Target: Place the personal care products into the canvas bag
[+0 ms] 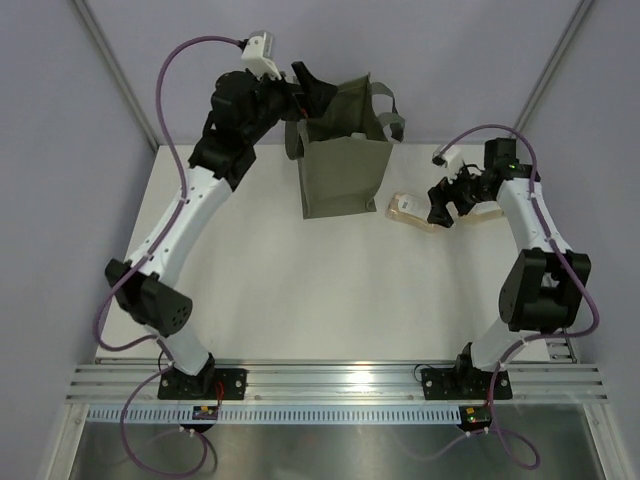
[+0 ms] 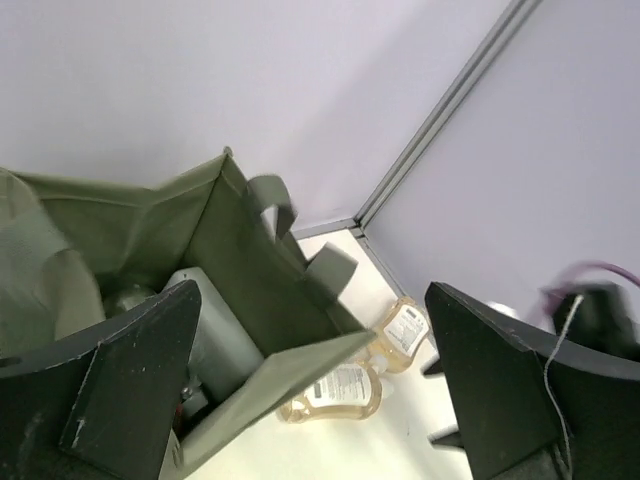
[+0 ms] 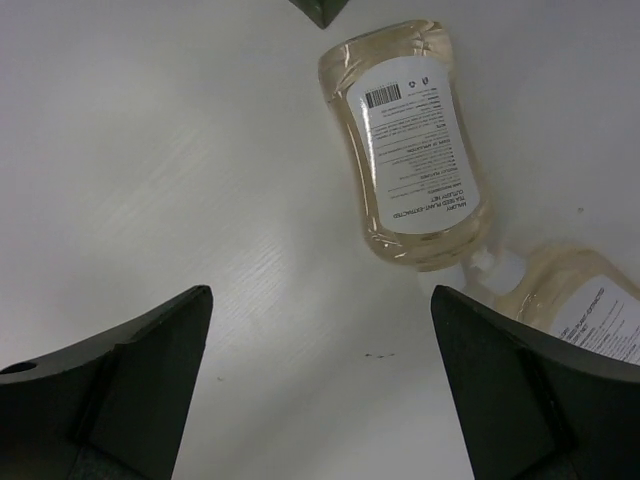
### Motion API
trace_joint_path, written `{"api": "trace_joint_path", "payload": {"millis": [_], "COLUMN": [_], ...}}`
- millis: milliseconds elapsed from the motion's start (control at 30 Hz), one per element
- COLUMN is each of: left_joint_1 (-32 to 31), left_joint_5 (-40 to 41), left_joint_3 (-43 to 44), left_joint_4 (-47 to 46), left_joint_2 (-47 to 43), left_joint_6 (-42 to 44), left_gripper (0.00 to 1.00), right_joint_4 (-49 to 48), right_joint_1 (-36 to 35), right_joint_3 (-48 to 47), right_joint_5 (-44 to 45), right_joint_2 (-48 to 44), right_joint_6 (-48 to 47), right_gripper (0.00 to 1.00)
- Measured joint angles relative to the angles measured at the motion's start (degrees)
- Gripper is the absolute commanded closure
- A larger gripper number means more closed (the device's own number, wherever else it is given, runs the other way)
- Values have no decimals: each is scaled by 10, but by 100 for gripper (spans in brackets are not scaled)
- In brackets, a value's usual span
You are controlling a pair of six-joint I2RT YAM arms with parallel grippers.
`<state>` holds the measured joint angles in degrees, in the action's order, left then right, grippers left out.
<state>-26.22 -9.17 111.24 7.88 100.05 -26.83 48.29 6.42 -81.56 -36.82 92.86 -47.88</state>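
The olive canvas bag point(image 1: 342, 165) stands upright at the table's back, its mouth open. My left gripper point(image 1: 312, 92) is open and empty, hovering over the bag's mouth point(image 2: 250, 260). Inside, a pale grey-green bottle point(image 2: 212, 335) leans against the wall, and other contents are too dark to tell. Two beige pouches lie flat just right of the bag, one nearer it point(image 1: 408, 212) point(image 2: 335, 390) point(image 3: 410, 150) and one farther right point(image 1: 487, 212) point(image 2: 405, 328) point(image 3: 590, 305). My right gripper point(image 1: 450, 205) is open and empty above the table point(image 3: 320, 390), just short of the pouches.
One of the bag's loop handles point(image 1: 388, 110) hangs over its right side. A metal frame post point(image 2: 440, 110) and lilac walls point(image 1: 450, 50) close in the back. The bag's bottom corner point(image 3: 320, 10) shows at the top of the right wrist view.
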Motion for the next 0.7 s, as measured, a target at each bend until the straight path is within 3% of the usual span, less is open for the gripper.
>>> {"api": "trace_joint_path", "payload": {"millis": [167, 500, 700], "left_joint_1": [3, 14, 16], "left_joint_5": [0, 22, 32], "left_joint_3": [-148, -572, -702], "left_joint_4": [9, 71, 115], "left_joint_2": [-151, -543, -702], "left_joint_6": [52, 84, 41], "left_gripper": [1, 1, 1], "right_joint_4": [-5, -3, 30], "right_joint_1": [-45, -94, -97], "right_joint_3": [-52, -215, -261], "right_joint_5": [75, 137, 154], "right_joint_2": [119, 301, 356], "right_joint_6": [-48, -63, -64], "right_gripper": [1, 0, 0]}}
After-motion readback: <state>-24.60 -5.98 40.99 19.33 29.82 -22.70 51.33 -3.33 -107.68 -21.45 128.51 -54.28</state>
